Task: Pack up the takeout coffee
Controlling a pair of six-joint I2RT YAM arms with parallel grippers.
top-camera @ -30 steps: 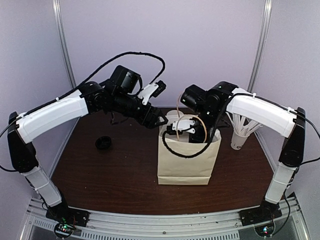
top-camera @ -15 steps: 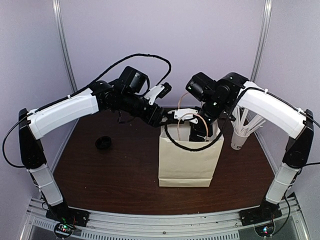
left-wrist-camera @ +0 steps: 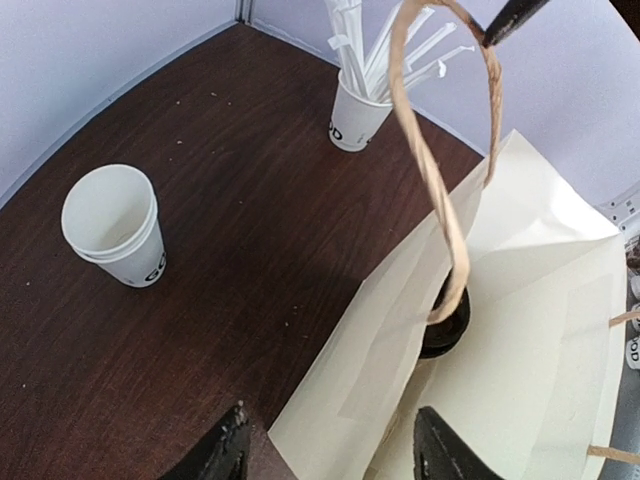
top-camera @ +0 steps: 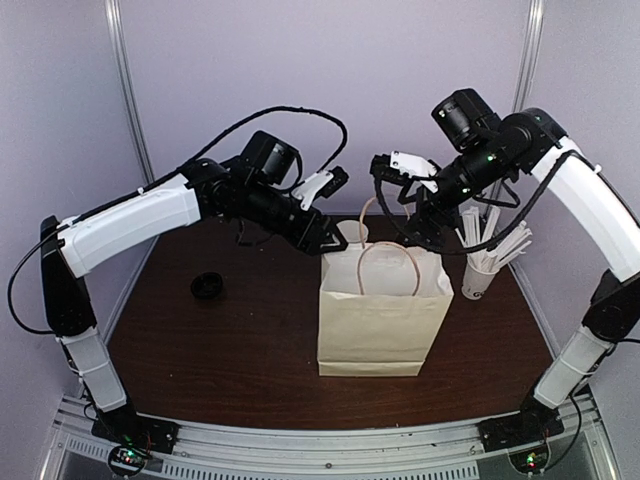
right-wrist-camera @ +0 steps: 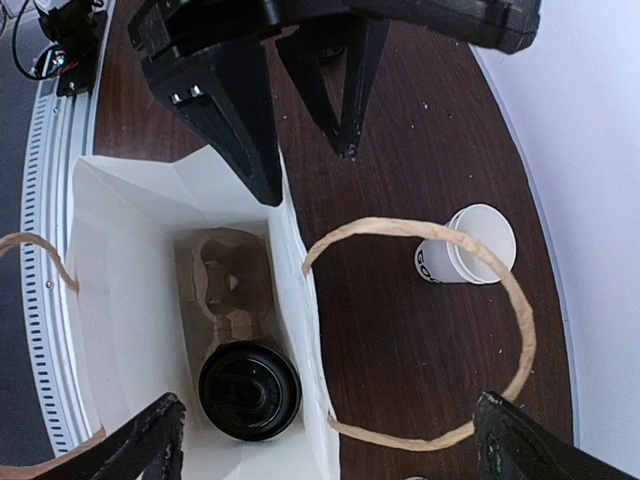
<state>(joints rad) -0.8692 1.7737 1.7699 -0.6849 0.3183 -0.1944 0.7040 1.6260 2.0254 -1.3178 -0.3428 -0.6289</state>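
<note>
Your right gripper (top-camera: 402, 203) has lifted out of the bag (top-camera: 380, 310) toward 1 o'clock, jaws wide, empty. Your left gripper (left-wrist-camera: 330, 450), jaws part-open, straddles its 11 o'clock rim. The cup (right-wrist-camera: 248, 390) sits inside.

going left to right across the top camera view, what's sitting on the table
black lid → paper bag → cup of sticks. An empty white cup stands behind the bag and overlaps it, so it is left out of the order.
</note>
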